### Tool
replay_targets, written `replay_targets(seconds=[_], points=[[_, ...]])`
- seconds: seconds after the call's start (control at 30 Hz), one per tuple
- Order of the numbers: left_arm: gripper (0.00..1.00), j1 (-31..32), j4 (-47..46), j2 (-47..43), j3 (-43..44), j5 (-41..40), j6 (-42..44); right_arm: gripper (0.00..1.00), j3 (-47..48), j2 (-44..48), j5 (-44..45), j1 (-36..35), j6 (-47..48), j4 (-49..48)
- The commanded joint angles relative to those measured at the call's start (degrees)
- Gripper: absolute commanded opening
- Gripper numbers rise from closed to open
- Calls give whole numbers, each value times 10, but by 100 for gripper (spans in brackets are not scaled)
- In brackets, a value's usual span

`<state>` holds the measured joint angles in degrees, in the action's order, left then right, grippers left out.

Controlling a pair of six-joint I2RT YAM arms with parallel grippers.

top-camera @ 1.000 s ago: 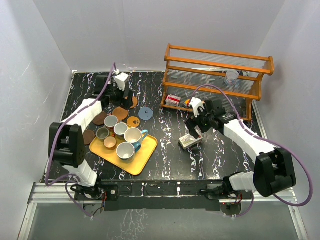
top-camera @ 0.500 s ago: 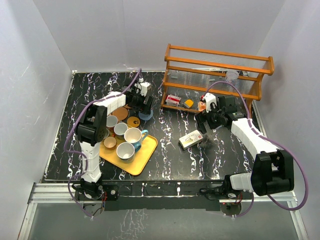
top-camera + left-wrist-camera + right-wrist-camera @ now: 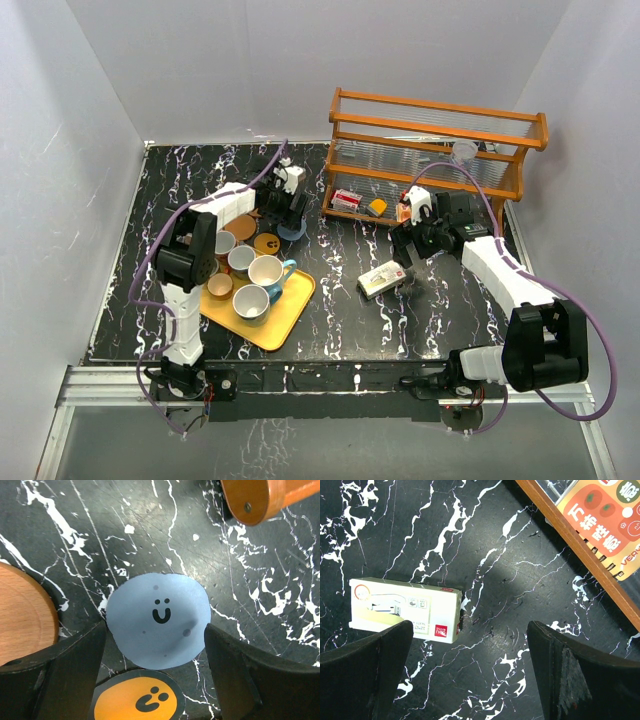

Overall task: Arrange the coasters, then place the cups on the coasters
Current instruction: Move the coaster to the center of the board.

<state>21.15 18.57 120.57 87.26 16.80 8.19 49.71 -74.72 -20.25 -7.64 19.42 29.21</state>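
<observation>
A grey-blue coaster point(image 3: 159, 620) with a smiley face lies flat on the black marble table. My left gripper point(image 3: 155, 626) stands open over it, one finger on each side, close to the disc's edges. From above, the left gripper point(image 3: 288, 212) hangs over this coaster point(image 3: 294, 232). An orange coaster point(image 3: 137, 700) with a dark rim lies just below it. A plain wooden coaster point(image 3: 22, 615) shows at the left. Several cups point(image 3: 268, 271) stand on the yellow tray point(image 3: 290, 305). My right gripper point(image 3: 470, 625) is open over bare table.
A small white box point(image 3: 405, 610) lies left of the right gripper. The wooden rack point(image 3: 440, 150) stands at the back right with a clear plastic cup point(image 3: 465, 152) on it; its foot point(image 3: 265, 497) is near the blue coaster. A printed booklet point(image 3: 605, 520) rests in the rack.
</observation>
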Motion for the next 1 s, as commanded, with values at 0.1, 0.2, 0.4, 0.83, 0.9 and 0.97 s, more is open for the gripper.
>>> replay_targets(seconds=[0.1,0.2,0.4,0.83,0.9,0.97], points=[[73,38,18,-23,-52,5,1,96,11,-1,-6,1,6,-21],[71,51,16,-16,-49,20,-7,96,10,2,0,1,8,-16],[67,96,8,-1,-43,45,-21,96,0,28,29,3,13,-15],[64,205,-37,54,3,50,-75,96,-6,73,71,19,27,17],[64,207,-49,46,2,54,-73,96,-7,80,69,21,34,26],[66,207,-62,25,-10,51,-53,96,-8,85,63,20,43,33]])
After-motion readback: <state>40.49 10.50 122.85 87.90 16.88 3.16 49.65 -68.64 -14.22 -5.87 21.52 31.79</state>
